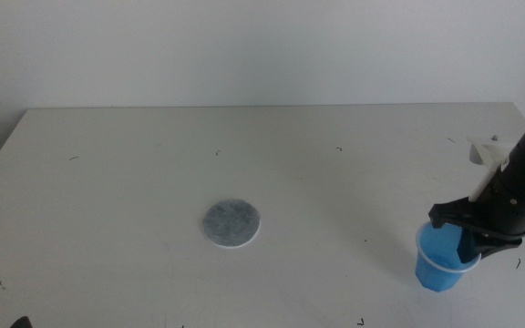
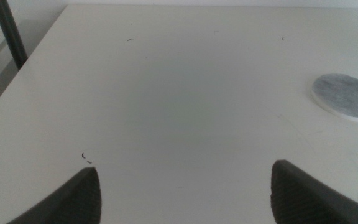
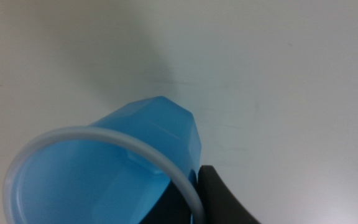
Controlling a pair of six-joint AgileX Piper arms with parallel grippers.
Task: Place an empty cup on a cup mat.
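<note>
Now the right tool grips the cup by its rim.

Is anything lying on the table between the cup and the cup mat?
Nothing visible does. The right gripper is at the cup near the table's right edge; only bare tabletop lies between it and the cup mat.

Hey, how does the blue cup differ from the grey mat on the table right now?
The cup is bright blue and tall, standing open side up; the cup mat is mottled grey and lies flat. The cup sits near the table's right front with the right tool at its rim; the cup mat lies untouched near the middle, far from it. The left tool is open, over bare table. Both are round with a pale edge.
</note>
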